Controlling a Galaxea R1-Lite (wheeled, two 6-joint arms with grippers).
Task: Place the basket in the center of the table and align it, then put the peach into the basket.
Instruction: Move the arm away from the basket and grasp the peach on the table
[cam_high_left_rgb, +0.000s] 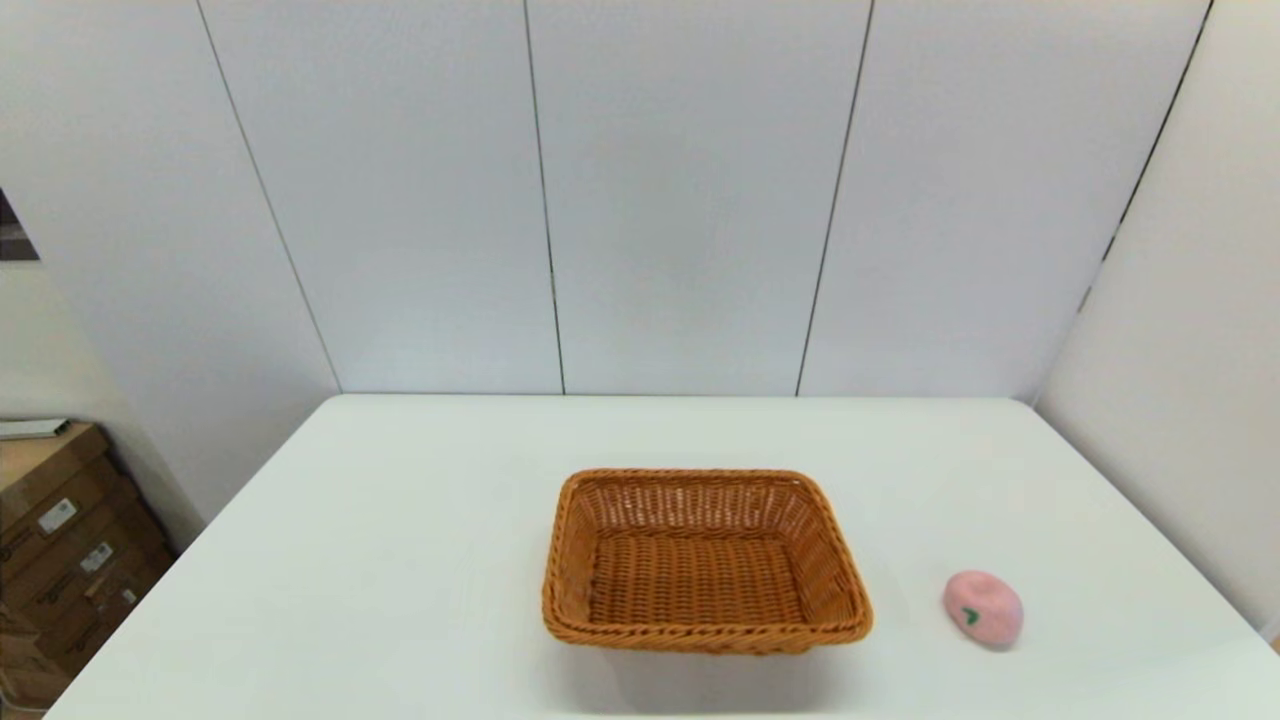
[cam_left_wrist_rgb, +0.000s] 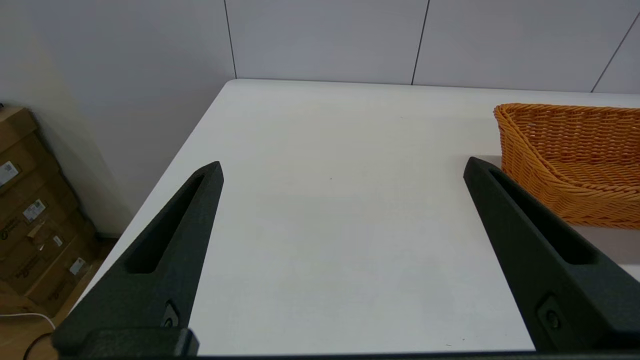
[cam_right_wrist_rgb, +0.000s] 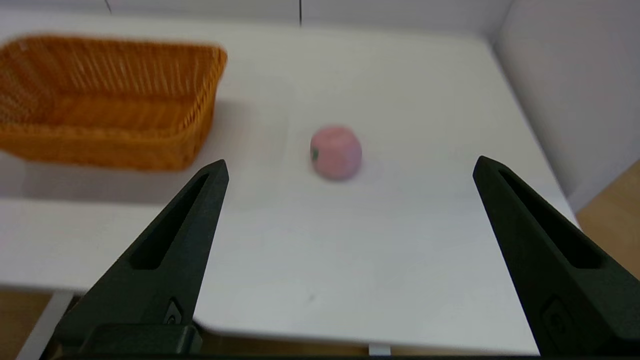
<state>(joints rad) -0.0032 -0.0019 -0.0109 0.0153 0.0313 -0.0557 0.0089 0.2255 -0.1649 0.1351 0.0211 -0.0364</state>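
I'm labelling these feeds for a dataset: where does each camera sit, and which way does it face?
Head view: on the robot's head, facing forward and down at the table, basket and peach; no arm shows.
Left wrist view: behind the open left end effector, facing bare tabletop; basket beside.
Right wrist view: behind the open right end effector, facing the peach.
All three show the basket.

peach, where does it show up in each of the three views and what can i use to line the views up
Head view: the peach lies on the white table, off the basket's right side, apart from it.
Left wrist view: not in it; only part of the basket shows beyond the open left tool.
Right wrist view: the peach lies ahead of the open right tool.
Shared landmark: the basket.
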